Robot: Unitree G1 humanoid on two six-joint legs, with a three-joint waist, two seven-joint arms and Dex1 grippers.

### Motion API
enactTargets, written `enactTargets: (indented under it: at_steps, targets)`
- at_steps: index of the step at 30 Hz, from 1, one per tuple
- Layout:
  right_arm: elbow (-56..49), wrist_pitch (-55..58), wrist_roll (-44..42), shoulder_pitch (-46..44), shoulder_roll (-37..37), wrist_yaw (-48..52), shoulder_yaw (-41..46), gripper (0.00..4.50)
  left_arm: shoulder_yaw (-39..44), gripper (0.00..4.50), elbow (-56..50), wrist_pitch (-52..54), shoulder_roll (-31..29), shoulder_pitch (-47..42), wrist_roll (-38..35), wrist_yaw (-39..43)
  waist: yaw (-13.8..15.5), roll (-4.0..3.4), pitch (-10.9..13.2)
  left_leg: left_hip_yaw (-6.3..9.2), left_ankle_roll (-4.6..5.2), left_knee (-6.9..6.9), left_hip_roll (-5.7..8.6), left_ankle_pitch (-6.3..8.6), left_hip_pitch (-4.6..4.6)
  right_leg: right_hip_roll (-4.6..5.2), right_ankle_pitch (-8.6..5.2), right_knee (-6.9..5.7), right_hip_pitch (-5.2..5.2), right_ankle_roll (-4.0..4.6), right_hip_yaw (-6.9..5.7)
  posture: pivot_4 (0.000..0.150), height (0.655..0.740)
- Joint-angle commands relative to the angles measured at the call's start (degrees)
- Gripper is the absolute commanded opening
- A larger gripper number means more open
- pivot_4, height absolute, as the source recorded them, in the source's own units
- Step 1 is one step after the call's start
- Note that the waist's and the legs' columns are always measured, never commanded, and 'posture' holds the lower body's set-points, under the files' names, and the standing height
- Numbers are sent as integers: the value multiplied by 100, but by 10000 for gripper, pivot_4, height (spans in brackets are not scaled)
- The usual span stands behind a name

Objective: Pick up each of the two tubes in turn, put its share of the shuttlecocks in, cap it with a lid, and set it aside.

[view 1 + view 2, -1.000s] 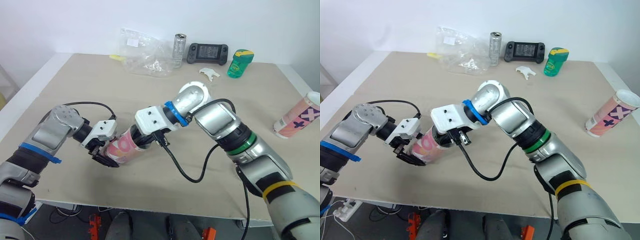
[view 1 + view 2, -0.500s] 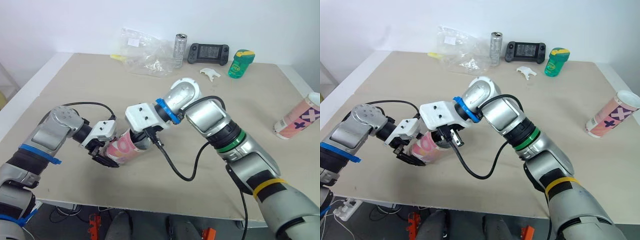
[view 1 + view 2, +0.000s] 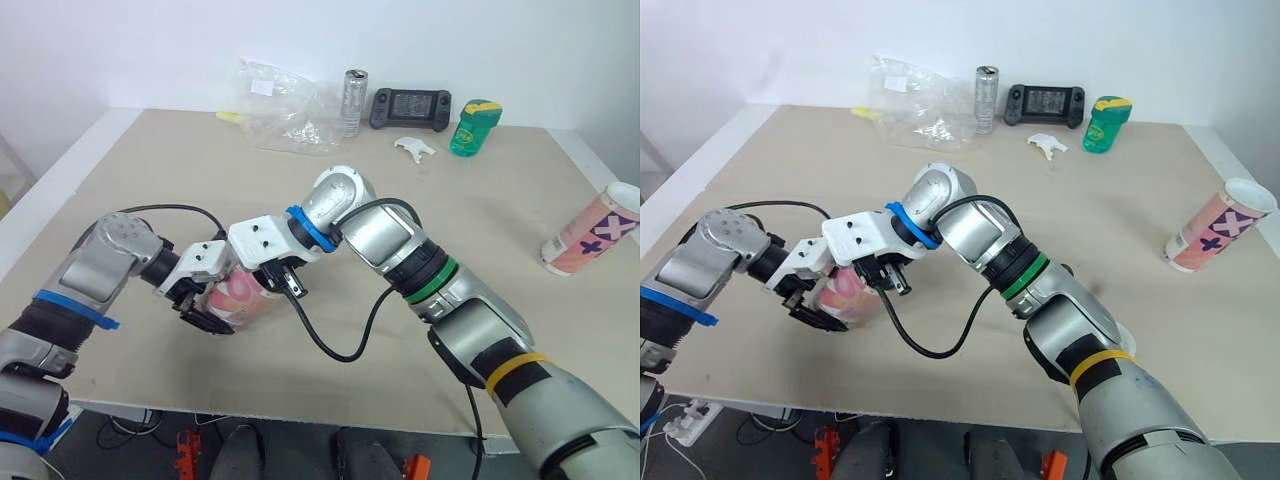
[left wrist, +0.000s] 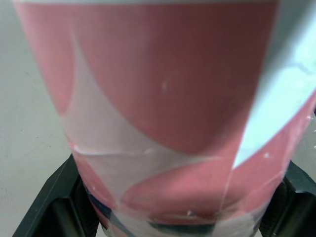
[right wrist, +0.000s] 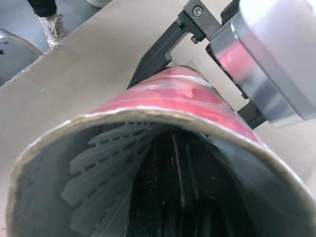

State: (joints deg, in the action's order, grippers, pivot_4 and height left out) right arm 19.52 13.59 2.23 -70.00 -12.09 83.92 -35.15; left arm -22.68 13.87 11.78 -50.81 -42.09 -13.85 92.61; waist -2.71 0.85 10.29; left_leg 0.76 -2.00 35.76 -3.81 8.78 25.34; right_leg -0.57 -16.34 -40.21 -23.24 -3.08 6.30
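Note:
A pink-and-white tube (image 3: 236,293) lies tilted near the table's front left, with its open mouth toward the right. My left gripper (image 3: 203,302) is shut on its lower end; both black fingers (image 4: 54,207) flank the tube (image 4: 163,123). My right gripper (image 3: 266,280) is pushed into the tube's mouth. Inside the tube (image 5: 163,98), white shuttlecock feathers (image 5: 106,168) lie along the wall beside the gripper. A second pink tube (image 3: 592,228) stands at the far right edge.
Along the back of the table (image 3: 150,190) are a crumpled plastic bag (image 3: 285,115), a metal can (image 3: 352,102), a black game controller (image 3: 410,105), a green bottle (image 3: 473,127) and a small white piece (image 3: 415,148). A black cable (image 3: 330,340) loops under my right arm.
My right arm has slid to the left and its gripper has gone deeper into the tube's mouth. The tube has stayed in place in my left gripper.

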Motion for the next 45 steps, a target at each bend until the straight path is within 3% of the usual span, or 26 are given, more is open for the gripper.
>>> enactTargets:
  at_steps: [1,10,17,24,26,29,36,39,45]
  targets:
    - [-89,128,-319,-199,-55,203,399,858,101,36172,-166,18,22,44,29,-11,0,0,0,0,-6,-4,0,-4,1,0,0,0,-2,0,0,1500,7394]
    - [-830,563,-828,-149,-904,598,958,858,139,36172,-148,19,90,53,63,-11,23,1,1,2,-11,-9,2,-5,12,3,-6,3,-5,-5,0,1500,7394]
    - [-1591,957,-1000,263,-1629,326,1308,858,159,36172,-101,-17,143,43,96,-11,18,0,2,1,-11,-10,2,-5,12,3,-7,3,-7,-3,1,1500,7394]
    - [-2450,1402,-1575,1211,-2705,105,2468,858,622,36172,-219,-196,479,86,-276,-135,97,5,5,-6,-11,-10,10,-6,25,14,-7,15,-11,-10,5,1500,7394]
    - [-2409,1624,-1535,1584,-3224,-107,2856,858,864,36172,-261,-210,816,53,-482,-388,83,10,11,-12,-14,-12,15,-4,32,21,-9,16,-17,-7,7,1500,7394]
    - [-2074,1226,-1022,2326,-4330,-88,2974,8348,1090,36172,-306,-339,1286,48,-661,-656,171,19,14,-1,-13,-18,21,-4,33,25,-14,16,-11,4,-4,1500,7394]
    - [-1507,630,-835,3106,-5424,195,2952,38108,1137,36172,-344,-536,2019,202,-652,-1032,-30,11,21,-27,-8,-19,43,1,35,50,-15,19,-18,-1,15,1500,7394]
    - [-913,128,-526,3359,-5868,377,2817,38108,1006,36172,-287,-491,2514,335,-633,-1271,-5,9,21,-20,-8,-19,42,1,28,46,-25,18,-9,-20,10,1500,7394]
    - [-542,-142,-277,3488,-5995,706,2495,38108,735,36172,-48,-430,3050,565,-479,-1374,-26,11,22,-29,-10,-10,60,0,27,64,-26,19,-6,-48,22,1500,7394]
